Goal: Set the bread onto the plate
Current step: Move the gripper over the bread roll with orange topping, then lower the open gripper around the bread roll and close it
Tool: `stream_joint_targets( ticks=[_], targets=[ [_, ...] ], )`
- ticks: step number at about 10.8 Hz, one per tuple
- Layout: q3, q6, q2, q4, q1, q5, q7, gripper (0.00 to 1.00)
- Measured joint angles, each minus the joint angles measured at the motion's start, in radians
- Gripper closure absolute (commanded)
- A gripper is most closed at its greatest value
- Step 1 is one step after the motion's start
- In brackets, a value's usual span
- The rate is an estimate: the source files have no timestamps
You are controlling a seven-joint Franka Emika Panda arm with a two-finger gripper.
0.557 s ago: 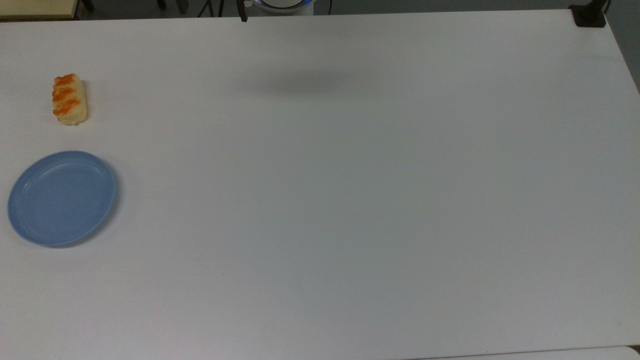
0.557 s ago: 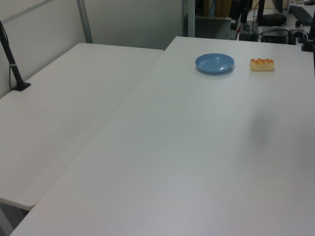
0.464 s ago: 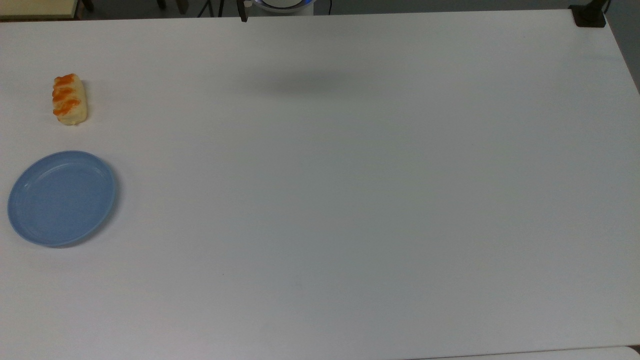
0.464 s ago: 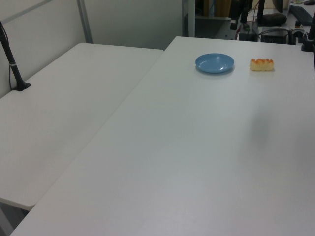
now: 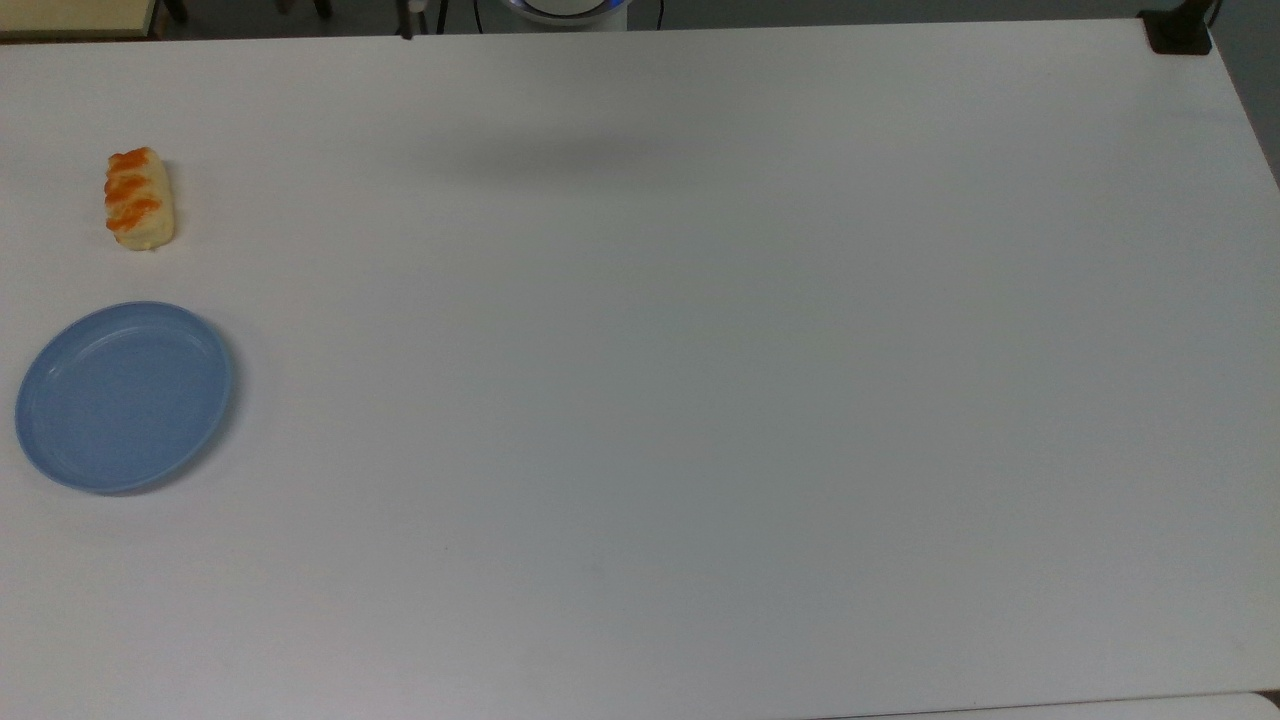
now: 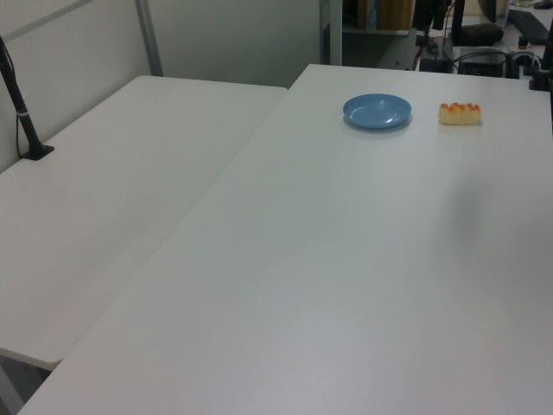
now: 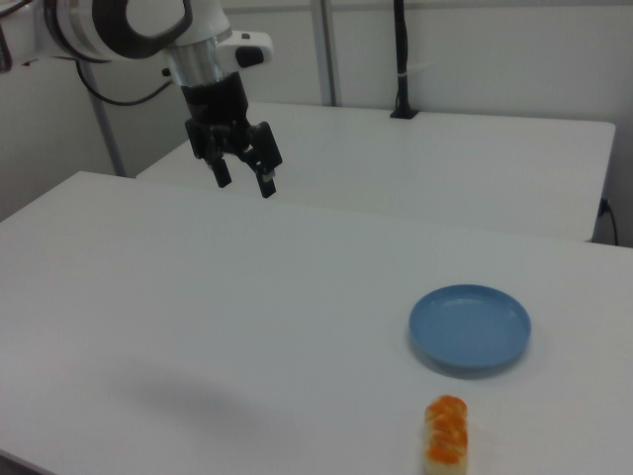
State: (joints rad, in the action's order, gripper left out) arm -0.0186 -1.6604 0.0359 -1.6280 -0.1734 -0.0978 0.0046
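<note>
A: Hanging in the air above the white table (image 7: 198,297), the gripper (image 7: 242,182) points downward in the right view, at roughly 11 o'clock from that picture's centre. Fingers (image 7: 266,183) stand apart, nothing between them.

B: Contact with anything?

A: None. It is well clear of the tabletop, and a soft shadow (image 7: 188,396) lies on the surface at about 7 o'clock from it. The black gripper body joins a white wrist (image 7: 203,49) above.

B: Position of the bread?

A: The bread (image 7: 446,433) lies flat on the table, well apart from the gripper, at about 5 o'clock from it in the right view. Orange stripes face up. In the top view the bread (image 5: 139,198) sits near the top view's left edge; in the left view (image 6: 459,112) it is near the far end of the table.

B: And the plate?

A: The plate (image 7: 471,328) is bare, resting on the table near the bread but not touching it. In the top view the plate (image 5: 124,396) is at 6 o'clock from the bread; in the left view (image 6: 377,111) it is at 9 o'clock from it.

B: Other items?

A: A second white table (image 6: 104,190) adjoins the first, with a black post (image 6: 19,99) at its far side.
</note>
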Motion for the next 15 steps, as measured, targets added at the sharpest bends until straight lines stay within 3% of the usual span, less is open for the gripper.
stream_joint_targets(
  ticks=[2, 4, 7, 9, 10, 13, 15],
  targets=[
    [0.021, 0.000, -0.004, -0.005, -0.028, -0.021, -0.098, 0.00],
    [0.076, -0.001, -0.010, -0.019, -0.070, -0.021, -0.323, 0.00],
    [0.204, -0.119, -0.022, -0.101, -0.125, -0.021, -0.607, 0.00],
    [0.275, -0.263, -0.055, -0.184, -0.139, -0.019, -0.705, 0.00],
    [0.285, -0.327, -0.094, -0.211, -0.156, -0.003, -0.729, 0.00],
    [0.285, -0.520, -0.256, -0.224, -0.237, 0.136, -0.867, 0.00],
    [0.285, -0.586, -0.320, -0.224, -0.278, 0.168, -0.927, 0.02]
  ],
)
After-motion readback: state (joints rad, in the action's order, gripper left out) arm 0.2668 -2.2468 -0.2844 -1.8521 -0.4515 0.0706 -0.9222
